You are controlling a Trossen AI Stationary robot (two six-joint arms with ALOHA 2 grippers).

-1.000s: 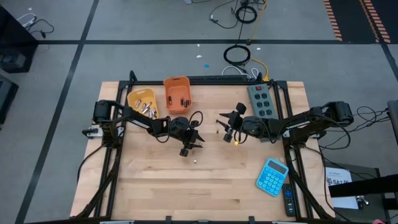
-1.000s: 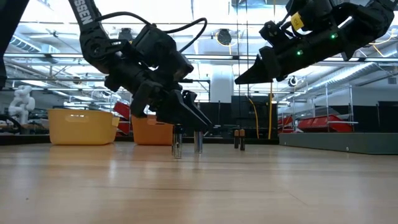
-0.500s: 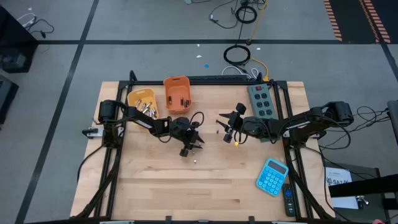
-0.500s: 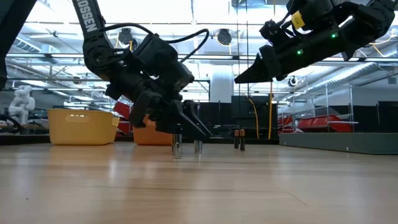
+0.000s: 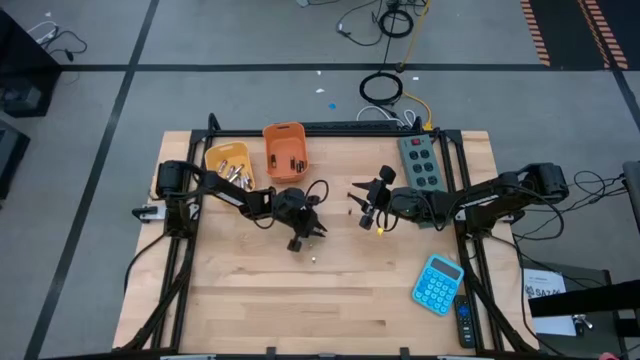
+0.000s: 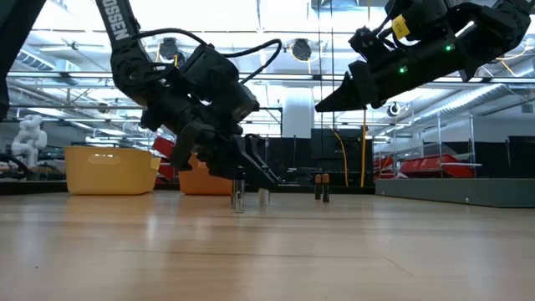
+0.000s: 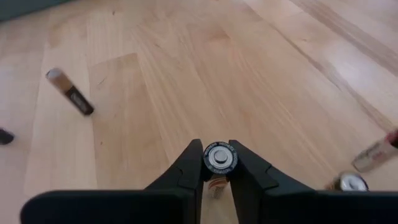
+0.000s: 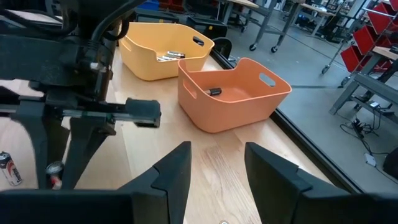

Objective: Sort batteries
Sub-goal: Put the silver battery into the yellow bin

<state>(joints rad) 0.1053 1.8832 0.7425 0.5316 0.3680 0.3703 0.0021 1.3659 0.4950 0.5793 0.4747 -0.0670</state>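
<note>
- The left gripper (image 7: 219, 167) pinches an upright silvery battery (image 7: 220, 159) between its fingers (image 7: 188, 171), low on the table (image 7: 186, 81).
- The right gripper (image 8: 216, 163) hovers, fingers spread.

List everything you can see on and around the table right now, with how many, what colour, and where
Yellow bin: one, far left of table, several batteries inside.
Orange bin: one, beside the yellow bin, dark batteries inside.
Loose batteries: a few upright mid-table; one between the left gripper's fingers, two others beside it, a dark pair farther back.
Grey power strip: one, far right.
Blue calculator: one, near right corner.
Left gripper: mid-table, low, shut on a battery.
Right gripper: raised right of centre, open.
</note>
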